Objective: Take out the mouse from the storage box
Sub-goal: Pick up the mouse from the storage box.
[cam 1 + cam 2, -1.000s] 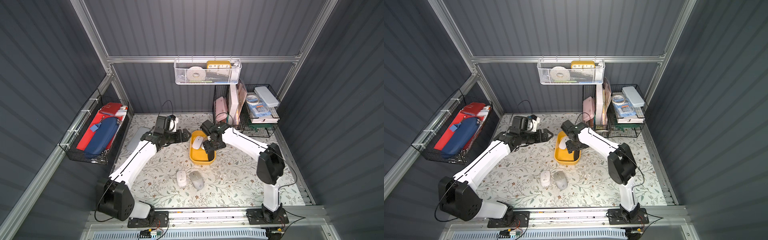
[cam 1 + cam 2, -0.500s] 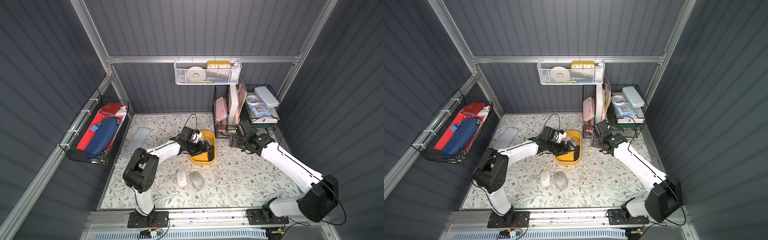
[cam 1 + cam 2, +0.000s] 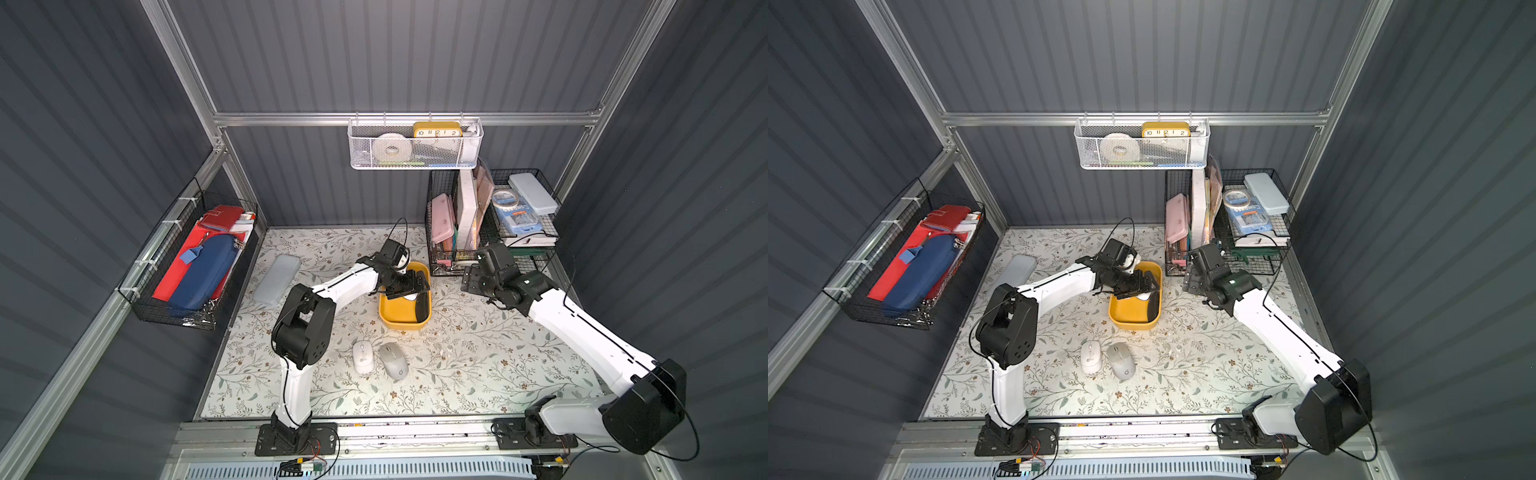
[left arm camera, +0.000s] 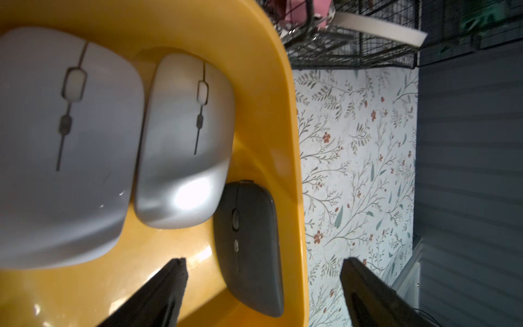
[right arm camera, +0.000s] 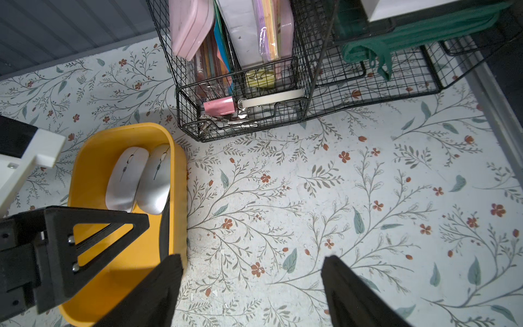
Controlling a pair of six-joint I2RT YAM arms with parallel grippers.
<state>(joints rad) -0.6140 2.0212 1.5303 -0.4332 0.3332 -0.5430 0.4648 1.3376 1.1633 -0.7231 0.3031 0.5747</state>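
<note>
Three mice lay inside the mustard-yellow storage box (image 4: 263,85): a white mouse (image 4: 65,147) and a silver mouse (image 4: 184,141) side by side and touching at the box's far end, and a dark grey mouse (image 4: 249,249) propped on its edge against the box's right-hand wall, just beside the silver one. The left gripper (image 4: 263,263) hung over the box with its jaws wide apart and holding nothing. One finger was above the box's bare floor and the other outside the wall, so the dark grey mouse and the wall sat between them. Whether either finger touched the box could not be told. In both top views the left arm reached in from the box's left side. The right gripper (image 5: 252,260) was spread open and empty too, over the floral mat (image 5: 368,184) just to the right of the box, with only mat between its fingers. A black wire rack (image 5: 254,124) stood near the box's far right corner. In front of the box, well apart from it, a cream mouse (image 3: 363,356) and a light grey mouse (image 3: 393,360) rested side by side on the mat.
</note>
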